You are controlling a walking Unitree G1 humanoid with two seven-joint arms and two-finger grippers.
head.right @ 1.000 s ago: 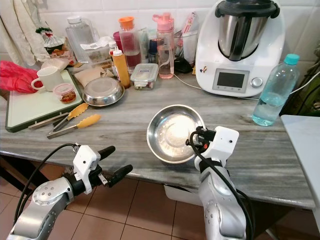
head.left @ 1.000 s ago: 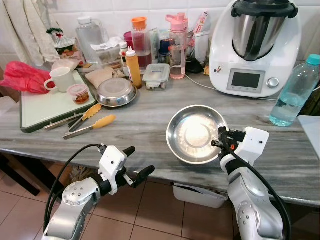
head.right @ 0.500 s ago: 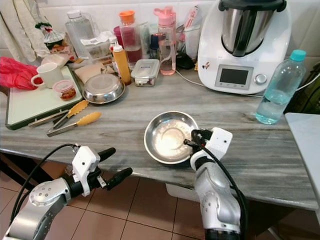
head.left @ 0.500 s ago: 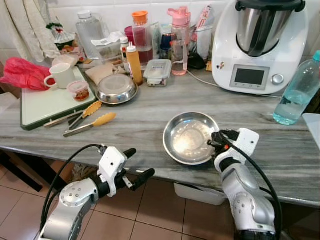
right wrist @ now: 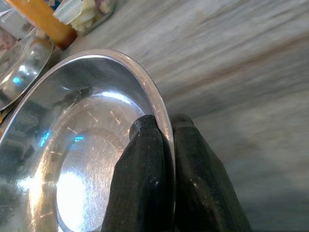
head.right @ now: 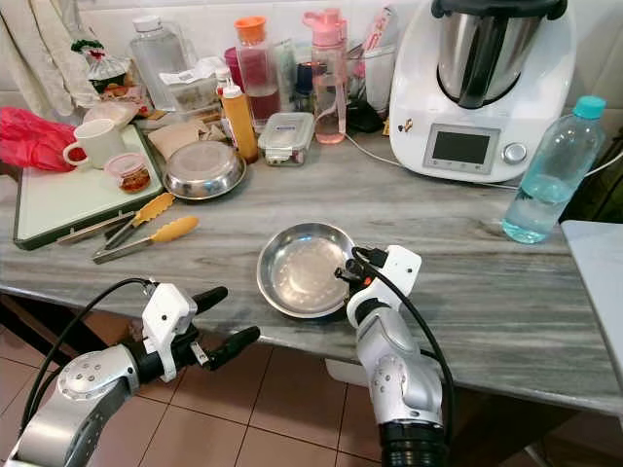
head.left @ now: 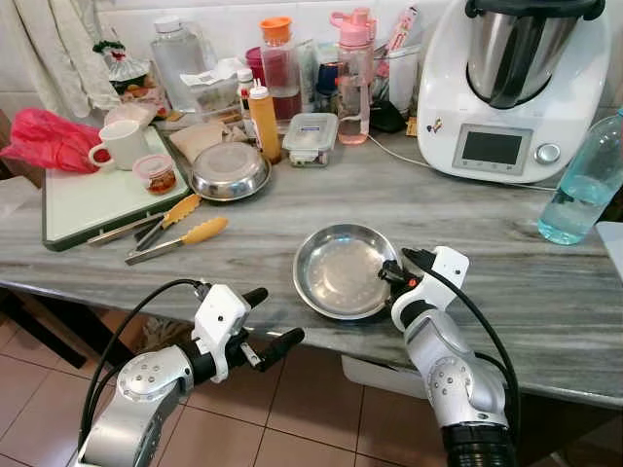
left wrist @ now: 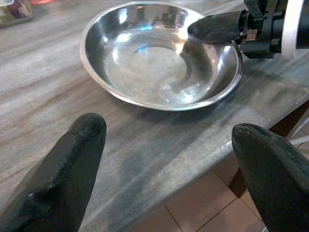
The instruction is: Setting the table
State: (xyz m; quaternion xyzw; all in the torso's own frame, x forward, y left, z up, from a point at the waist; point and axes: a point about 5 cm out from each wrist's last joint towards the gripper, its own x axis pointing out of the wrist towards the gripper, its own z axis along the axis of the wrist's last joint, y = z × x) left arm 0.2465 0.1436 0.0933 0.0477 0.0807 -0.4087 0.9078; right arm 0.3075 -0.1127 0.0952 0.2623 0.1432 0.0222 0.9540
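A steel bowl [head.left: 343, 271] near the front edge of the grey counter [head.left: 506, 292] is clamped at its rim by the right pincer [head.left: 391, 273], one finger inside, one outside. The left pincer [head.left: 265, 320] is held apart above the counter edge.

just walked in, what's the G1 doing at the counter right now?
The right gripper is pinched on the rim of an empty steel bowl, one finger inside and one outside, with the bowl near the front edge of the grey marble counter. The left gripper is open and hovers above the counter edge, holding nothing. Further back lie yellow-tipped tongs, a second steel bowl and a white mug on a tray.
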